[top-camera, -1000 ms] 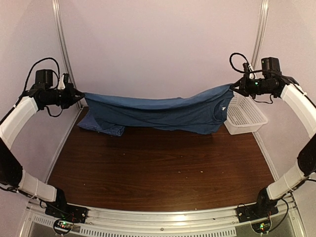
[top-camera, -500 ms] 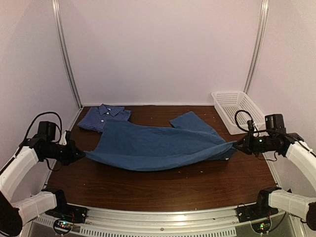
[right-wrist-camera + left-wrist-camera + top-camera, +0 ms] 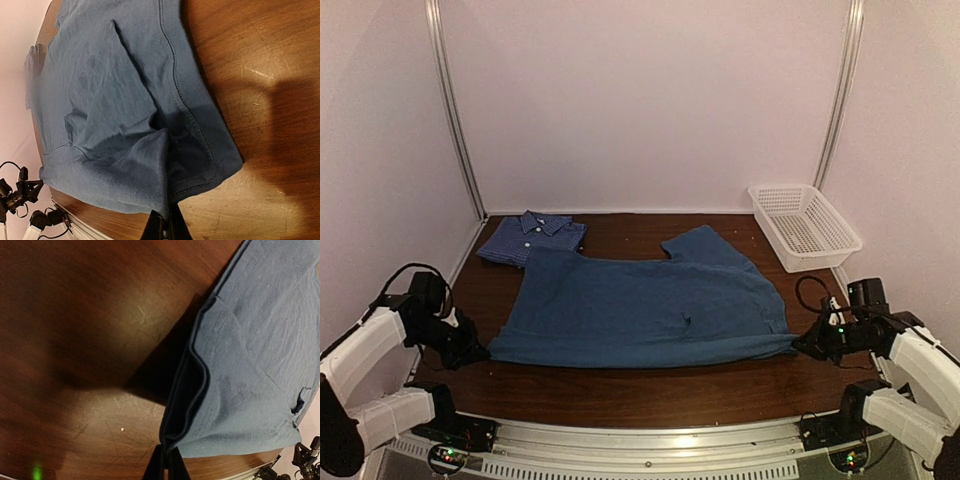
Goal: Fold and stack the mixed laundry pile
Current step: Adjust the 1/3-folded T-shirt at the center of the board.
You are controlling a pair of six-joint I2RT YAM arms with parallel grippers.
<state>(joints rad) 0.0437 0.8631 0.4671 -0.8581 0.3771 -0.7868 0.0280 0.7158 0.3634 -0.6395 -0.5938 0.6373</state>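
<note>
- laundry first: where is it lying?
- the teal t-shirt point(image 3: 640, 305) is spread nearly flat across the middle of the worktop point(image 3: 650, 390). one sleeve points toward the back wall, and there is a small wrinkle near the centre. the checked shirt point(image 3: 532, 238) sits folded at the back left corner, collar up. its near edge meets the t-shirt's far left corner, but i cannot tell whether they overlap.
- and the arms?
- both are low at the front. the left end effector point(image 3: 480, 352) is clenched on the t-shirt's near left corner. its wrist view shows the hem bunched between the closed fingertips, close to the wood. the right end effector point(image 3: 798, 347) is pinched onto the near right corner the same way, with the cloth puckered into folds there.
- anything else on the worktop?
- a white lattice basket point(image 3: 805, 225) at the back right, apart from both garments.
</note>
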